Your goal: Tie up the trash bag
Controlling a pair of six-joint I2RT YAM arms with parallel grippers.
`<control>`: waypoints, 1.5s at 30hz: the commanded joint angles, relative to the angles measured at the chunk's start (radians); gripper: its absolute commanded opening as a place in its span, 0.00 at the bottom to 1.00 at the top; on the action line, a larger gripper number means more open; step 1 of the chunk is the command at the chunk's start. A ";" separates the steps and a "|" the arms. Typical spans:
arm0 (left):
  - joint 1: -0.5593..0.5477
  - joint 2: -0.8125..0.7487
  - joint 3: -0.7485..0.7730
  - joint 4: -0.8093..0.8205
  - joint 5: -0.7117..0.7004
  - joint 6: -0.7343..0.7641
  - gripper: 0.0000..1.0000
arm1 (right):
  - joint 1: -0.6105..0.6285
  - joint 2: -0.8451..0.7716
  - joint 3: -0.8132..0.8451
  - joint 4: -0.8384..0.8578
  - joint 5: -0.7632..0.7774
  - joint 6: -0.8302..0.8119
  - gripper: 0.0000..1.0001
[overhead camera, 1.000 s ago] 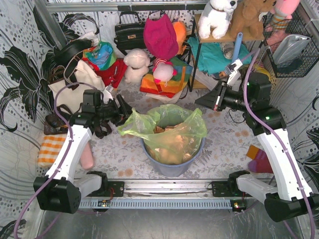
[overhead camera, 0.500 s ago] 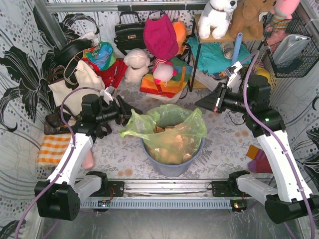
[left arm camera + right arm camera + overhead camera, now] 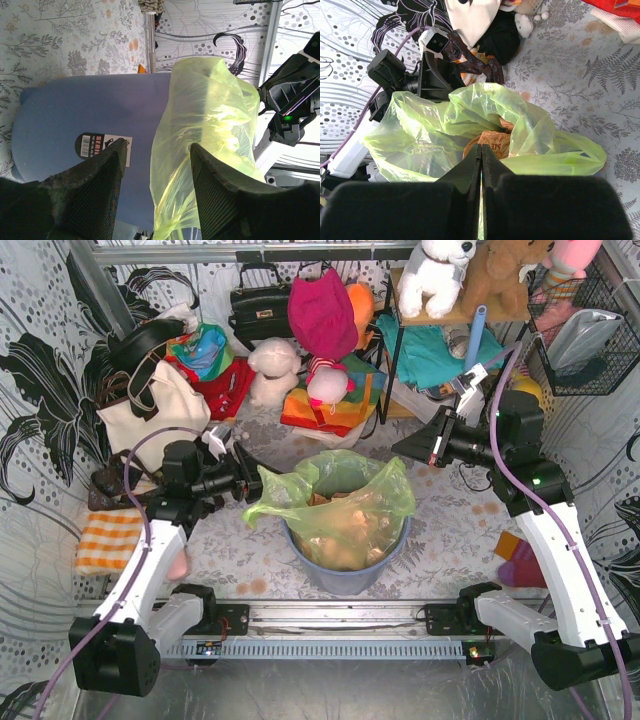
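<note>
Lime-green translucent trash bag point(image 3: 382, 496), tan paper point(image 3: 345, 530), blue-grey bin point(image 3: 340, 580), grey fern-print tablecloth point(image 3: 452, 540)

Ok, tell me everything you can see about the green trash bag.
The trash bag is thin, translucent lime-green plastic, crinkled. It lines the blue-grey bin, mouth open and untied, rim draped over the edge, crumpled brown paper inside. One flap sticks out toward the open left claw; contact there is unclear. The shut right claw hangs apart from it.

Left arm pulls back toward the near edge. The left gripper point(image 3: 245, 480) now sits lower in the top view than a second ago, with its jaws apart beside the trash bag point(image 3: 350, 502). The bag's left flap point(image 3: 268, 508) droops slightly lower, its tip shifted right.
</note>
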 commanded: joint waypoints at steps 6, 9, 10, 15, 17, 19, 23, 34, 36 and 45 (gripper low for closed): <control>-0.014 -0.001 -0.055 0.231 0.017 -0.146 0.62 | 0.006 -0.023 -0.012 0.040 0.003 0.016 0.00; -0.053 0.014 -0.046 0.259 0.007 -0.159 0.62 | 0.006 -0.024 -0.012 0.039 0.005 0.016 0.00; -0.067 0.019 -0.043 0.265 0.005 -0.160 0.62 | 0.005 -0.025 -0.012 0.039 0.005 0.016 0.00; -0.082 0.019 -0.038 0.267 -0.009 -0.160 0.45 | 0.005 -0.030 -0.013 0.037 0.010 0.015 0.00; -0.083 0.025 -0.031 0.266 -0.014 -0.155 0.31 | 0.006 -0.028 -0.013 0.037 0.009 0.015 0.00; -0.083 0.035 -0.016 0.256 -0.019 -0.138 0.21 | 0.006 -0.027 -0.016 0.037 0.008 0.012 0.00; -0.083 0.070 0.062 0.162 -0.043 -0.045 0.10 | 0.005 -0.025 -0.022 0.041 0.009 0.011 0.00; -0.084 0.231 0.289 0.107 -0.066 0.075 0.00 | 0.006 -0.029 -0.039 0.046 0.015 0.012 0.00; -0.088 0.254 0.328 0.133 -0.060 0.075 0.00 | 0.005 -0.029 -0.041 0.046 0.017 0.015 0.00; -0.151 0.227 0.462 0.219 0.055 0.083 0.00 | 0.005 -0.001 0.005 -0.025 0.028 0.024 0.37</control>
